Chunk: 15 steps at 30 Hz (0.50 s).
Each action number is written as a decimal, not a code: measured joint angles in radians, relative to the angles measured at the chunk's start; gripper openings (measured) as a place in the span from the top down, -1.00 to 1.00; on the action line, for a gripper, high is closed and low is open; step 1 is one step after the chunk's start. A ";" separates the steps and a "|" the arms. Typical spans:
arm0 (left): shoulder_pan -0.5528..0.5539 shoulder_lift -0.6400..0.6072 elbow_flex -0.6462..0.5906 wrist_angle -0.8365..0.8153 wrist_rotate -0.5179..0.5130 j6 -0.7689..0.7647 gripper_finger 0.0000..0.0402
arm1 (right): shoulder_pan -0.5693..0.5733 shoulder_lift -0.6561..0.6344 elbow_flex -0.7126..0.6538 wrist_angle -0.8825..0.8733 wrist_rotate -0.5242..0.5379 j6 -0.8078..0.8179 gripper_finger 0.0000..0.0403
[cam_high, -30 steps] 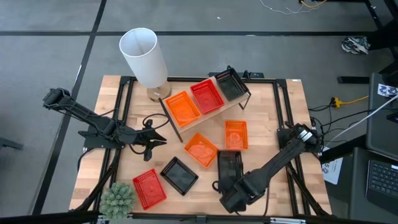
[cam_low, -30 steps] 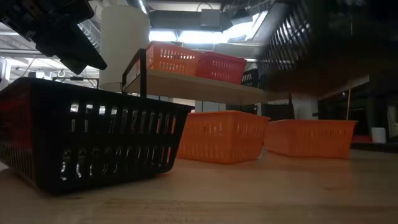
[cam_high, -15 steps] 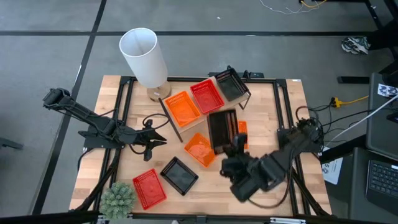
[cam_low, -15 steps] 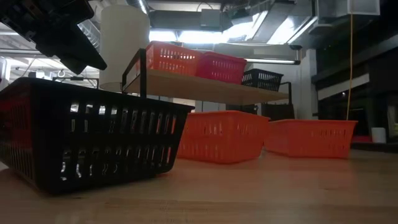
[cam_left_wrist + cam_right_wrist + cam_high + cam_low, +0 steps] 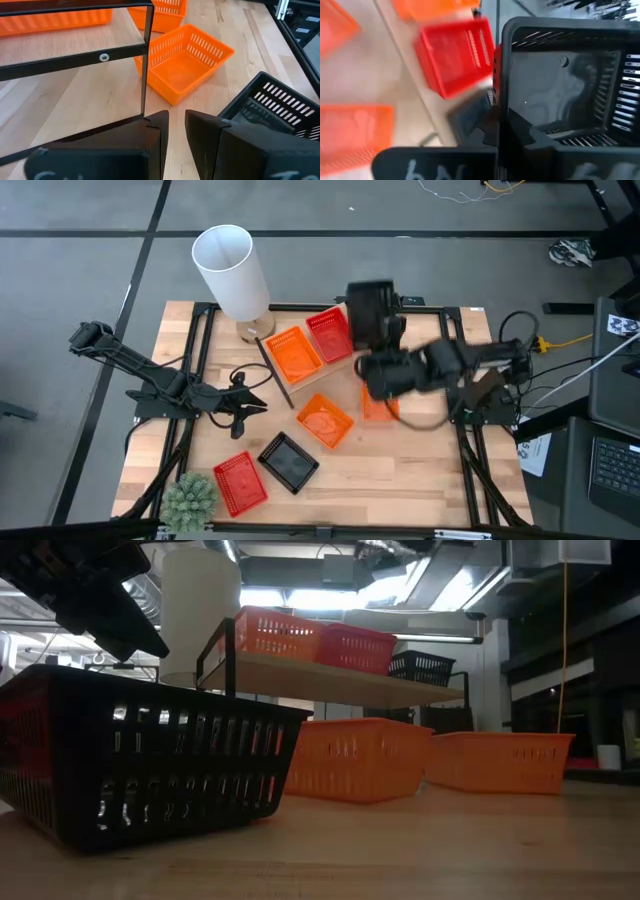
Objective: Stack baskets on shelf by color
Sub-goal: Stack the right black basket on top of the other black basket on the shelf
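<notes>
The right gripper [image 5: 378, 345] is up over the far right end of the shelf [image 5: 292, 378], with its fingers pinching the wall of a black basket [image 5: 368, 310]. In the right wrist view that basket [image 5: 567, 85] fills most of the right half of the frame, with the fingers [image 5: 512, 131] clamped over its rim and the red basket [image 5: 455, 57] on the shelf just beside it. It's carried above the shelf's right slot; I can't tell if it touches anything underneath.

On the shelf, an orange basket [image 5: 294, 352] sits at the left end and the red basket [image 5: 331, 333] in the middle, side by side. The low view shows another black basket [image 5: 421, 666] at the shelf's far end.

On the surface [image 5: 430, 470]: an orange basket [image 5: 325, 420] just in front of the shelf, another orange one [image 5: 377, 408] to its right, partly hidden under the right arm, a black basket [image 5: 288, 460] near the front, and a red basket [image 5: 240, 482] left of that, next to a green spiky plant [image 5: 190, 498]. A tall white cylinder [image 5: 232, 272] stands at the far left corner.

The left gripper [image 5: 252, 404] hangs over the left side of the surface, well clear of the baskets, holding nothing, fingers only slightly apart with a narrow gap showing in the left wrist view.
</notes>
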<state>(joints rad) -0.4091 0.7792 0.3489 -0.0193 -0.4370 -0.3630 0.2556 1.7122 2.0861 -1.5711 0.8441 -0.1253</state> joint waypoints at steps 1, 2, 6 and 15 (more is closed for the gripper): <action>0.000 0.000 0.000 0.000 0.000 0.000 0.72 | -0.036 -0.009 0.000 0.000 -0.027 -0.043 1.00; 0.000 0.000 0.000 0.000 0.000 0.000 0.72 | -0.076 -0.017 0.000 0.000 -0.065 -0.079 1.00; 0.000 0.000 0.000 0.000 0.000 0.000 0.72 | -0.252 -0.043 -0.001 0.005 -0.282 -0.182 1.00; 0.000 0.000 0.000 0.000 -0.023 0.001 0.72 | -0.570 -0.046 -0.002 0.074 -0.657 -0.477 1.00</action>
<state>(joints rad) -0.4091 0.7792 0.3489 -0.0189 -0.4603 -0.3622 -0.3139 1.6661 2.0846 -1.4972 0.1875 -0.6019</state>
